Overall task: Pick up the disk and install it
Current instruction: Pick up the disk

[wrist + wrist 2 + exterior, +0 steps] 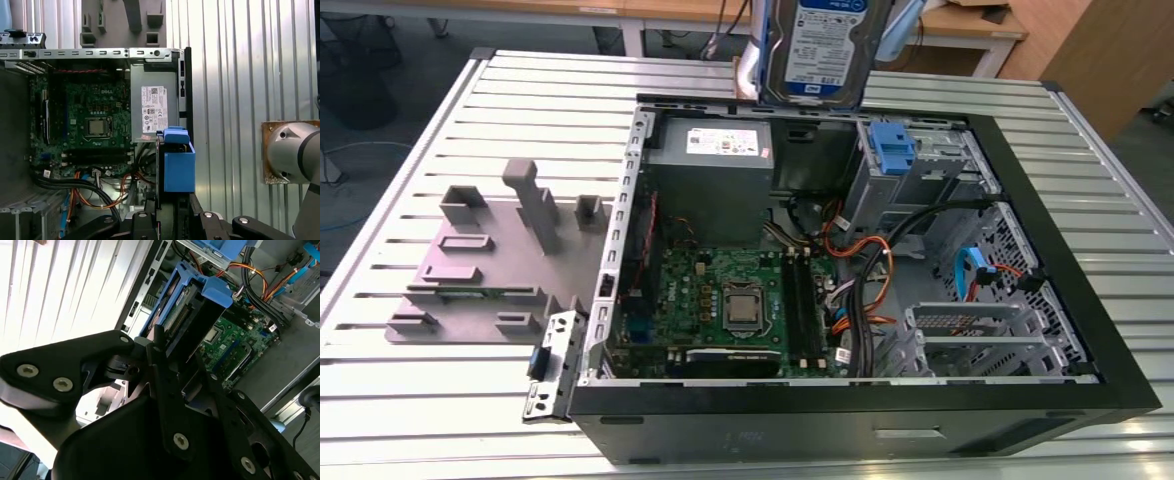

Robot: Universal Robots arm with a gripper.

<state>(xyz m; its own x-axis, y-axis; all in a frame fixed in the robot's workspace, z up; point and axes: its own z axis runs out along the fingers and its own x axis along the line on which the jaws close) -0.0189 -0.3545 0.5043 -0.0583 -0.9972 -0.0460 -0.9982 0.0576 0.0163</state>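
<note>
The end effector [175, 357] clamps the disk [817, 50], holding it on end above the rear rim of the open case [1063, 270] on the desk [400, 400]. Pickup looks done. Installation remains: the disk sits in no bay.

The disk [817, 50] is silver metal with a white-and-blue label, and its plastic carrier is bright blue in both wrist views. The gripper [175, 340] is matte black with silver screw heads. The table [427, 120] is pale silver, striped by parallel ribs. The computer case [1067, 300] is black outside and bare grey within. Its motherboard [720, 290] is green, the power supply [714, 170] grey with a white sticker, the bracket [890, 145] light blue, and the cables [867, 250] orange, yellow, red and black. The fixture [494, 250] is dull grey.
</note>
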